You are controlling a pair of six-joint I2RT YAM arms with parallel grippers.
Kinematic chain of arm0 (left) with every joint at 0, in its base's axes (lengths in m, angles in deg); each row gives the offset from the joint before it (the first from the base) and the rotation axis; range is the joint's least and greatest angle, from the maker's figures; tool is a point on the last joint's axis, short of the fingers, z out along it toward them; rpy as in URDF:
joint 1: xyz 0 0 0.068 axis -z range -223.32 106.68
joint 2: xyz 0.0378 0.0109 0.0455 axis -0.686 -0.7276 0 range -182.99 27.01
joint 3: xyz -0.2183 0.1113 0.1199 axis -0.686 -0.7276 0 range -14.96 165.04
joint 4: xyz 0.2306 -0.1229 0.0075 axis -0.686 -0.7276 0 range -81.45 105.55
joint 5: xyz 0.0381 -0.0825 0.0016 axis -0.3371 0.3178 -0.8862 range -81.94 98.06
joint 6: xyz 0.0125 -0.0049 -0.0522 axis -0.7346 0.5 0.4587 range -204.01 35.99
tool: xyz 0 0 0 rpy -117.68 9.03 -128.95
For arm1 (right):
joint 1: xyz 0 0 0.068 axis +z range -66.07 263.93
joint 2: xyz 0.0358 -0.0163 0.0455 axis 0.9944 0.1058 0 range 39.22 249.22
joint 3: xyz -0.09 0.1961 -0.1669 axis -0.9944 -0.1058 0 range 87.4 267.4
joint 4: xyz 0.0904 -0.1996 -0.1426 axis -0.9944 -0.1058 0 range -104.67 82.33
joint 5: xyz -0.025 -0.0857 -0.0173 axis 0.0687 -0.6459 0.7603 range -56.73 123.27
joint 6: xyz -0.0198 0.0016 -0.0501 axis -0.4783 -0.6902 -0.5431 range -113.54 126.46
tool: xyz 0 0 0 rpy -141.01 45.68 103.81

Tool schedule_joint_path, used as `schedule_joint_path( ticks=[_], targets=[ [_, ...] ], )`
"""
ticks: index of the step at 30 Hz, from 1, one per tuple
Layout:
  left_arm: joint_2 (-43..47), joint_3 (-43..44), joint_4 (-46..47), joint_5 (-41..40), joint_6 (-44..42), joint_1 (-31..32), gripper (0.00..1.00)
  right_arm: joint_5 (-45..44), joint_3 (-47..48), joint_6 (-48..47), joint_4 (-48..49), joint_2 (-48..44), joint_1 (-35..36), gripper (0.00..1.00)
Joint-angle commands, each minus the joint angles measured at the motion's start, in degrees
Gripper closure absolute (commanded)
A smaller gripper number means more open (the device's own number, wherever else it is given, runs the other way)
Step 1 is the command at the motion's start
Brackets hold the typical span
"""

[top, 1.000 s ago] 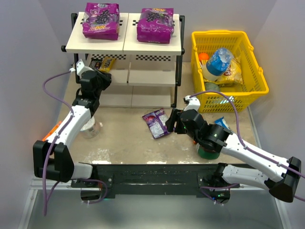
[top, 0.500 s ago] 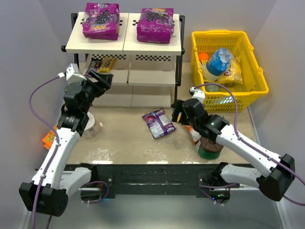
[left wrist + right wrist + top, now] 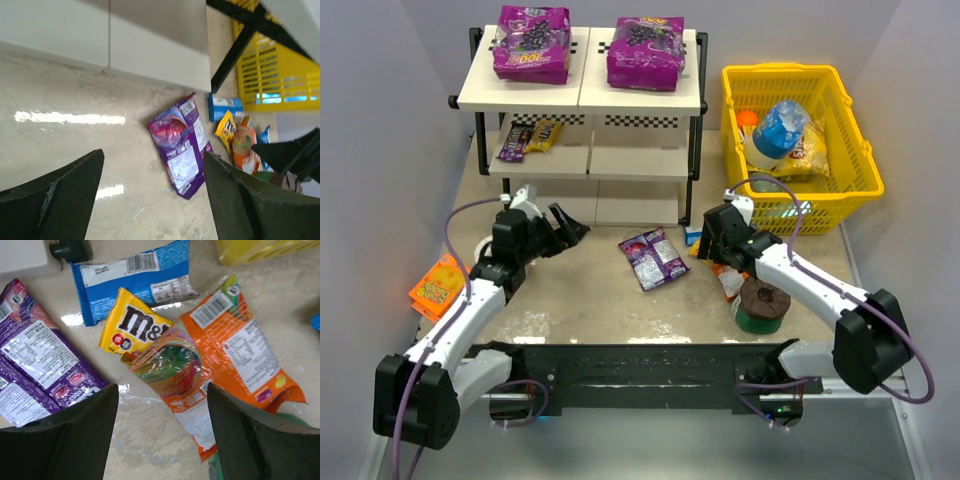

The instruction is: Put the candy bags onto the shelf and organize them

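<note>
The shelf [image 3: 580,98] carries two large purple candy bags [image 3: 532,42] [image 3: 646,50] on top. A small dark-purple packet [image 3: 513,143] and a yellow one [image 3: 545,133] lie on its middle tier. On the table lie a purple bag [image 3: 653,258] [image 3: 179,147], a blue packet [image 3: 135,275], a yellow packet [image 3: 137,327] and an orange bag [image 3: 215,365]. My left gripper [image 3: 570,225] [image 3: 152,157] is open and empty, low in front of the shelf and pointing at the purple bag. My right gripper [image 3: 717,258] [image 3: 162,390] hangs open just above the orange bag.
A yellow basket [image 3: 835,80] right of the shelf holds a blue-capped bottle [image 3: 778,128] and a yellow bag [image 3: 807,152]. A flat orange box [image 3: 438,285] lies at the far left. A brown-lidded green jar [image 3: 762,305] stands beside the orange bag.
My left gripper opened and drew back from the shelf's middle tier down toward the table. My right gripper swung right, from beside the purple bag to over the orange bag.
</note>
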Motion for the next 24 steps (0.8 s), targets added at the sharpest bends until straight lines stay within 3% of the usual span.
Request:
schedule_joint_path(
  ticks=[1,7,18,24],
  targets=[
    [-1.6,-0.9,7.3,2.3,-0.7,4.9,0.15,1.6,0.1,-1.5,5.5,4.0,-0.9,0.25],
    [-7.1,-2.5,10.4,0.4,-0.6,8.8,0.17,1.5,1.8,-4.9,10.9,7.9,-0.8,0.25],
    [-15.1,-6.1,16.0,0.1,1.0,10.2,0.23,1.9,0.7,-7.7,14.3,13.7,2.3,0.33],
    [-20.9,-7.5,21.1,2.4,2.5,11.6,0.25,0.5,-0.1,-7.6,14.4,13.4,9.5,0.34]
  ],
)
